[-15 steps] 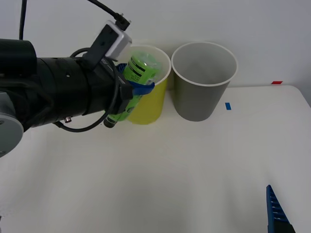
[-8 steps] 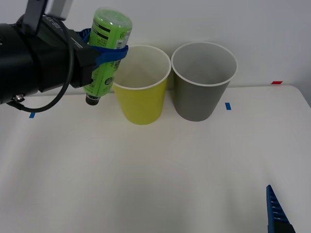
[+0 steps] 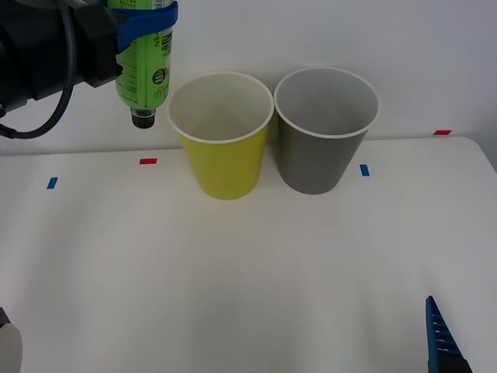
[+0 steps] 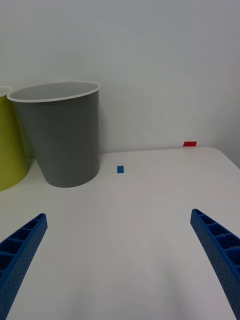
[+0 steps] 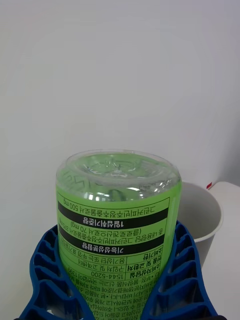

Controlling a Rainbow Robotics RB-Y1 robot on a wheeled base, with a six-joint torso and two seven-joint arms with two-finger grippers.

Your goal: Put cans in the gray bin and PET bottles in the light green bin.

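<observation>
The left gripper (image 3: 147,19) clamps the PET bottle (image 3: 144,66) upside down at its label; it looks light and slippery; the right gripper (image 4: 117,260) waits open.

Plain white wall (image 3: 435,54) behind white table (image 3: 256,264); even light.

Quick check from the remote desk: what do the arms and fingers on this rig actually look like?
The left arm is a bulky black cylinder with a black cable looping off it. Both grippers have bright blue ribbed plastic fingers: the left gripper with lattice-like cells, the right gripper with long tapered wedges.
</observation>
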